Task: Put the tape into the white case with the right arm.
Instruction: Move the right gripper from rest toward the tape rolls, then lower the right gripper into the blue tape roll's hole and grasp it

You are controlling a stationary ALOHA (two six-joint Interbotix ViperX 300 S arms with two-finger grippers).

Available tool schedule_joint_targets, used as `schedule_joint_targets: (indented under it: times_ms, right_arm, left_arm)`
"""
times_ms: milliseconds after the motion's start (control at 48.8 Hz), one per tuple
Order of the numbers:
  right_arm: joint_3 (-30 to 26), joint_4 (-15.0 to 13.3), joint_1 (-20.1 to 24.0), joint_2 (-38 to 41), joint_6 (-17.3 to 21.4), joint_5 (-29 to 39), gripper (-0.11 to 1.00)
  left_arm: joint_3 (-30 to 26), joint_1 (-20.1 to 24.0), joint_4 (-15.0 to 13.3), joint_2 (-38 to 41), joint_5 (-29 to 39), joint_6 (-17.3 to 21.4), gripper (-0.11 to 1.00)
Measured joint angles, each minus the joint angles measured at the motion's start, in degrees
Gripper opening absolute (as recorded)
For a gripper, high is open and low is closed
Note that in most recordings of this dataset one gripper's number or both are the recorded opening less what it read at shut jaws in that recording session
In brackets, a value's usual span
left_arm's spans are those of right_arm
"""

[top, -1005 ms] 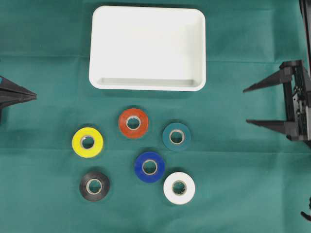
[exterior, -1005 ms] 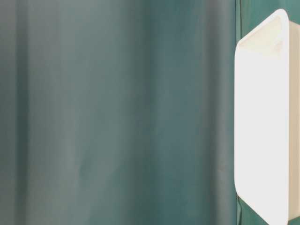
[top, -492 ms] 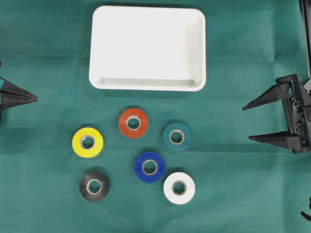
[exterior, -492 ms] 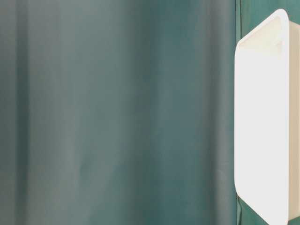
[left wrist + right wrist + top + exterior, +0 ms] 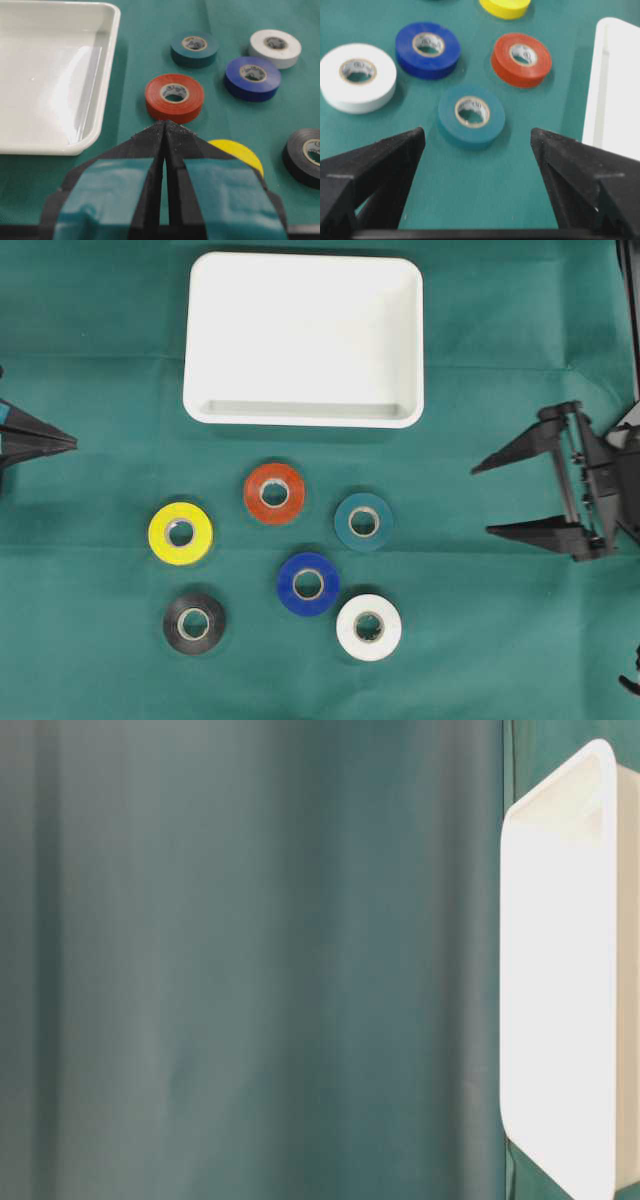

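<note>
Tape rolls: six lie flat on the green bench, none in the white case [image 5: 304, 338] yet. Orange roll [image 5: 274, 492] just below the case's near rim, teal roll [image 5: 363, 521] to its right, blue roll [image 5: 307, 583] and white roll [image 5: 368, 626] lower down, yellow roll [image 5: 180, 532] and black roll [image 5: 193, 622] on the left side. No roll touches another, as far as I can tell. The case holds nothing.

What has changed: the right tool [image 5: 480, 500] has come in from the right edge of the overhead view over the last second, and its tips now sit noticeably closer to the cluster, though still well apart from it. The two fingers have drawn together a little on the way in, but they stand wide apart with nothing between them. In the right wrist view the teal roll [image 5: 471, 116] sits almost centred between the two fingers, so I judge that is the roll I am lining up on. It is the nearest one to this arm.

Left tool [image 5: 164, 131]: fingers pressed together, gripping nothing, parked at the left edge. No change there.

Meaning for the task: this is the approach, with the grasp not yet started. Next the tool must travel further in and descend over the chosen roll; the blue and orange rolls near it leave modest room for the fingers.
</note>
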Motion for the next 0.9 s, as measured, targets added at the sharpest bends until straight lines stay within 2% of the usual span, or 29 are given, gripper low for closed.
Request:
schedule_joint_targets:
  times_ms: [902]
  right_arm:
    - [-22.9, -0.1, 0.3, 34.4, 0.0, -3.3, 0.67]
  left_arm:
    - [1.5, 0.0, -0.1, -0.1, 0.0, -0.4, 0.0]
